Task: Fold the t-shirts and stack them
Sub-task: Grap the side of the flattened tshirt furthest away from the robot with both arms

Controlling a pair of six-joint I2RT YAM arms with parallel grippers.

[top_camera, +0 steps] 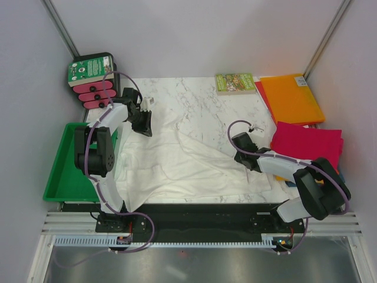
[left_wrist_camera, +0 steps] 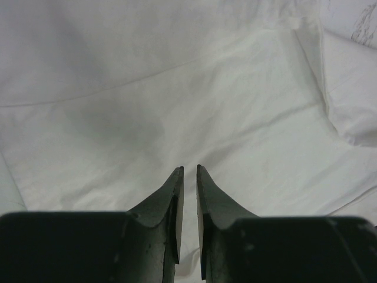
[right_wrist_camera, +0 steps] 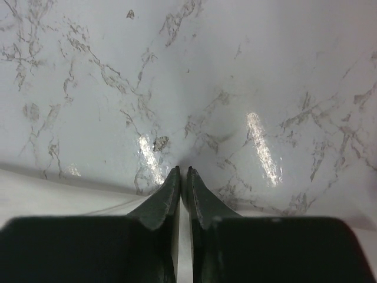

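**Overhead view.** A thin, wrinkled white t-shirt (top_camera: 177,165) lies spread, unfolded, across the near half of the marble table (top_camera: 200,100). Its left side lies on the table beside a green tray (top_camera: 62,177). A raised crease runs through the cloth from the left arm toward the right arm. At the far right corner of the table lies a flat orange sheet. Nearer, along the right edge, lies a folded magenta t-shirt (top_camera: 309,144). Both are flat rectangles, apart from the white shirt. A small green-covered book (top_camera: 235,82) sits at the far edge, just left of the orange sheet.

**Left wrist view.** The left end effector (left_wrist_camera: 189,168) is over the far left part of the white shirt, and cloth fills the whole view. Its fingers are clenched to a thin slit. Whether any fabric is pinched between them cannot be told.

**Right wrist view.** The right end effector (right_wrist_camera: 183,169) sits at the far border of the white shirt. Its fingertips reach just past the cloth edge over bare marble. The fingers are clenched, almost touching. White cloth lies beneath them on both sides, but a grasp on it cannot be confirmed.
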